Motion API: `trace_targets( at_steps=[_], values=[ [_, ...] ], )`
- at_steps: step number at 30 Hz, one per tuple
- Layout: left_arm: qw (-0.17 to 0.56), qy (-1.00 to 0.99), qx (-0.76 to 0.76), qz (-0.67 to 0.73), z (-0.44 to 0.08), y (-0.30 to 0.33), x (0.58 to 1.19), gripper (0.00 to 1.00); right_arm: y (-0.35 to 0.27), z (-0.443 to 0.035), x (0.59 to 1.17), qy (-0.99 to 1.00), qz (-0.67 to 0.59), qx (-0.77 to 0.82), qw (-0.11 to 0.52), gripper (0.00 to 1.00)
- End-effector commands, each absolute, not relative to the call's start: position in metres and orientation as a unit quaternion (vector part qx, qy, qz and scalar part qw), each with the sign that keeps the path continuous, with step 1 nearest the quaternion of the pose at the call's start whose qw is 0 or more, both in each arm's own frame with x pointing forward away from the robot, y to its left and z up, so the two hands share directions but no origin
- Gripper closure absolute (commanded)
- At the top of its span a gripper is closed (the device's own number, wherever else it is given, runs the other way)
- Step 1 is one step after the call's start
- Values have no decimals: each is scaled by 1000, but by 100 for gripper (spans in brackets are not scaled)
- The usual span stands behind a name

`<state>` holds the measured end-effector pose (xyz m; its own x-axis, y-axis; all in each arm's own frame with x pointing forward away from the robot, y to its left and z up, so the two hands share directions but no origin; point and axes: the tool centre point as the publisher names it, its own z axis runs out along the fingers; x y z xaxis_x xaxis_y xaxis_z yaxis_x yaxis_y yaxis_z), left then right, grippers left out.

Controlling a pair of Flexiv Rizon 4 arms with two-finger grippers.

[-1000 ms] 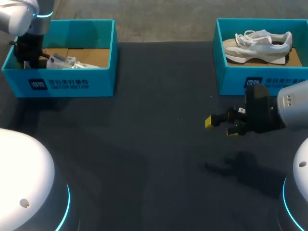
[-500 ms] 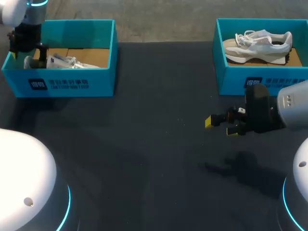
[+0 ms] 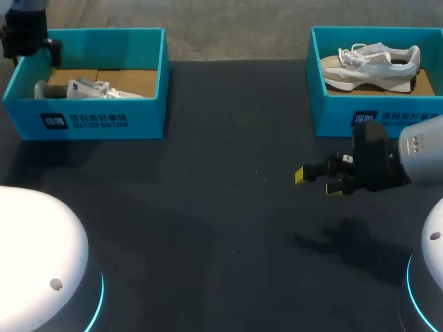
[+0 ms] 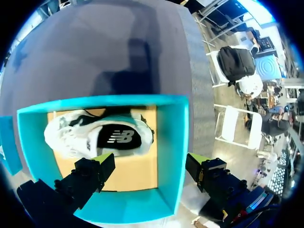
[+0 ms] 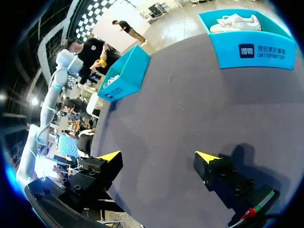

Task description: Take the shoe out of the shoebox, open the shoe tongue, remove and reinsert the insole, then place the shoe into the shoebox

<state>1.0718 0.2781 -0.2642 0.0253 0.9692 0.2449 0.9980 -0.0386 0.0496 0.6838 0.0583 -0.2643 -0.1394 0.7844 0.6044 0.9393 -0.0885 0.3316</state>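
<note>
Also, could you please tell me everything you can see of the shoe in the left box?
The shoe is white, with a large black patch bearing a white mark and dark trim at one end. It lies lengthwise on the brown cardboard floor of the teal box, close to one wall. Only the floor seems to touch it; the open left gripper hangs above it.

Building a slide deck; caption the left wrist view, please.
Open left gripper hovers over a teal shoebox holding a white shoe, straddling one wall.
</note>
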Motion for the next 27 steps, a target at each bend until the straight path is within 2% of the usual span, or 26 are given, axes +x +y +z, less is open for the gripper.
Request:
trace_targets(
  at_steps=[1,27],
  values=[
    [63,-697,-707,-98,-239,279,1055,0,61,-265,683,-665,-354,-649,107,0],
    [39,-718,-695,-12,-164,239,969,0,61,-265,683,-665,-354,-649,107,0]
  ],
)
